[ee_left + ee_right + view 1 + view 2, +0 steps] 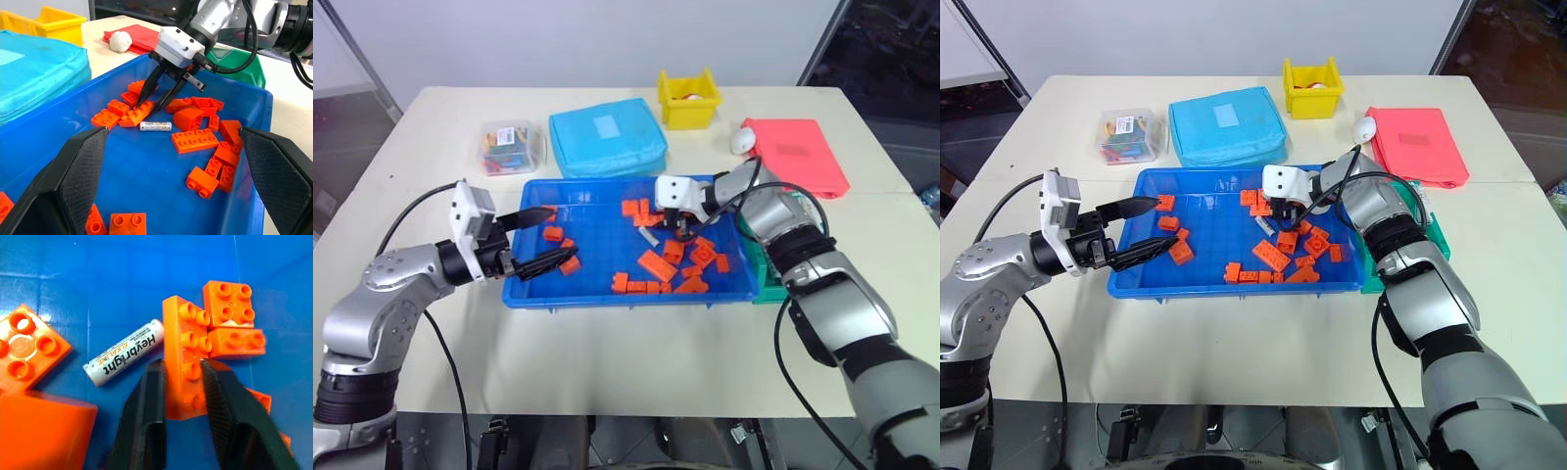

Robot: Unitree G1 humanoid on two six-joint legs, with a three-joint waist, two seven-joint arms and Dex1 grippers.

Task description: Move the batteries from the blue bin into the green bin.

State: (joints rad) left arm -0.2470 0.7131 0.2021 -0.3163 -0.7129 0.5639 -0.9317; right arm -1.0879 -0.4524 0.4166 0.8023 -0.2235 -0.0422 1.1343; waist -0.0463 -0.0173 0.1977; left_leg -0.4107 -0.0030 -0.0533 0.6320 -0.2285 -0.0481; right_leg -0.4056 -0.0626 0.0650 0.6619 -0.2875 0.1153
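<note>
Centrally, the blue bin [607, 291] sits on the cream table [607, 352], holding scattered orange blocks [656, 264] and one silver-grey battery [155, 126] lying flat on the bin floor. The right gripper [181, 372] reaches down into the bin's right half; its two black fingers [146, 401] are closed on either side of an upright orange block [183, 357] – the wrist view shows the block clamped between them, while the battery lies just beside the left-hand finger, untouched. The left gripper [548, 237] hovers at the bin's left wall, pointing inward, with its fingers spread well apart and nothing between them. The green bin [239, 66] stands just beside the blue bin's right end, partly hidden by the right arm. Behind the blue bin lie a light-blue fabric pouch [605, 142], a clear box of coloured pieces [512, 145], a yellow bin [688, 98] and a red pouch [798, 155] – a small white object [743, 140] rests at the red pouch's left edge
</note>
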